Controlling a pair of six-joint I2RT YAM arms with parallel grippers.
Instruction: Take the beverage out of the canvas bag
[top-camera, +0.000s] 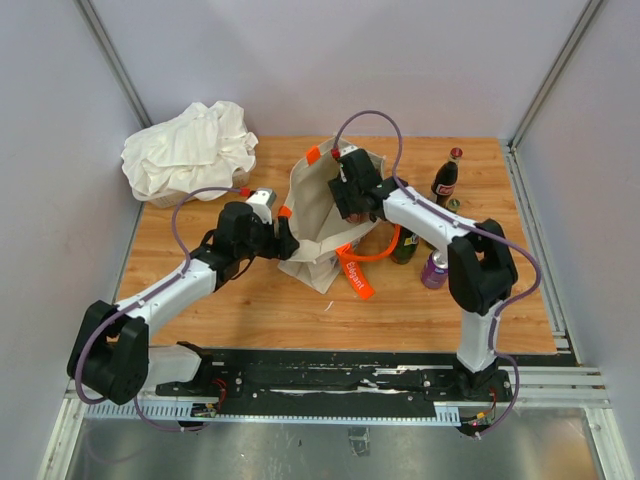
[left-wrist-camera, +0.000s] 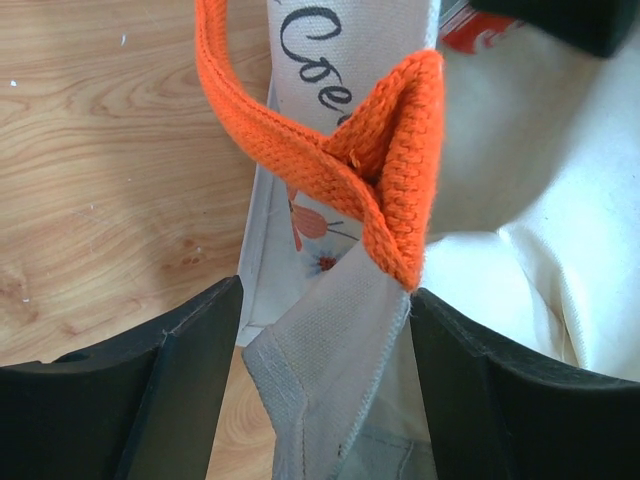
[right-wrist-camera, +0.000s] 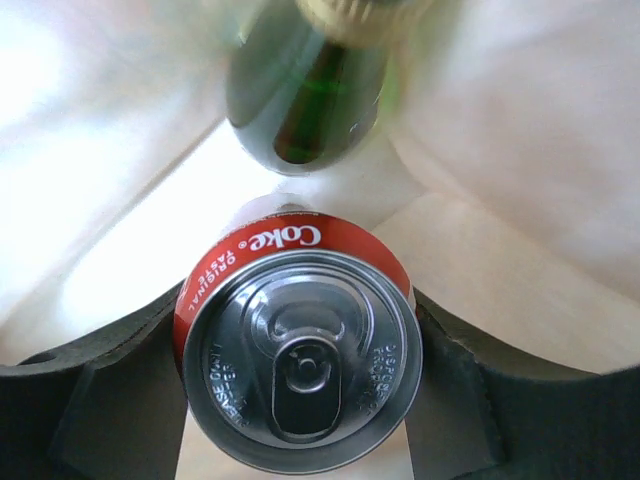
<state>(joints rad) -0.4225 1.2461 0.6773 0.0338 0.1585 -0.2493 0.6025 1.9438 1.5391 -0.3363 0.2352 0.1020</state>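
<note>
From above, the canvas bag (top-camera: 318, 222) stood mid-table with its mouth open, an orange strap tag (top-camera: 356, 276) trailing off its near side. The left gripper (top-camera: 285, 240) was at the bag's left rim, and the right gripper (top-camera: 350, 196) reached down into the mouth. A white cloth heap (top-camera: 190, 150) sat at the far left; a cola bottle (top-camera: 445, 178), a green bottle (top-camera: 405, 246) and a purple can (top-camera: 434, 270) stood right of the bag.

In the left wrist view, the left gripper (left-wrist-camera: 325, 300) was open around the bag's corner, where the orange handle (left-wrist-camera: 395, 170) folded over, the fabric filling only part of the gap between the fingers.

In the right wrist view, the right gripper (right-wrist-camera: 300, 330) was clamped on a Coke can (right-wrist-camera: 300, 360), seen top-on inside the cream fabric, with a blurred dark-green bottle (right-wrist-camera: 305, 100) just beyond it
</note>
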